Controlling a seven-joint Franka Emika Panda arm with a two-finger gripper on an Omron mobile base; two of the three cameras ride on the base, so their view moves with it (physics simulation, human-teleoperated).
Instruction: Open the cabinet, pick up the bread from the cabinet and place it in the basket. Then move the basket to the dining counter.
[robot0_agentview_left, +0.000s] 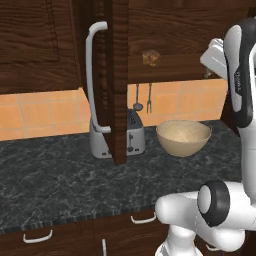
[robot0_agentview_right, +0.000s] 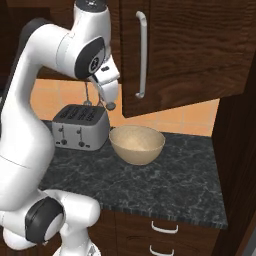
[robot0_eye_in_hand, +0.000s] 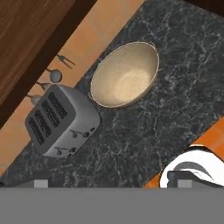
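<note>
Left base view: the bread (robot0_agentview_left: 150, 58), a small brown roundish lump with no clear long axis, sits on the shelf inside the cabinet (robot0_agentview_left: 180, 35), above and left of the basket (robot0_agentview_left: 183, 137). The cabinet door (robot0_agentview_left: 116, 80) stands open, edge-on. The basket rests upright and empty on the dark worktop (robot0_agentview_left: 60, 180), beside the toaster (robot0_agentview_left: 131, 134). Picking, placing and carrying to the dining counter remain. The gripper's fingers are open.

A rendered home kitchen: dark wood wall cabinets (robot0_agentview_left: 40, 45) above orange tiles (robot0_agentview_left: 45, 112), a black marbled worktop (robot0_agentview_left: 60, 185) with a silver toaster (robot0_agentview_right: 80, 127), utensils (robot0_agentview_left: 142, 97) hanging at its 12 o'clock, drawers (robot0_agentview_right: 165, 232) below.
</note>
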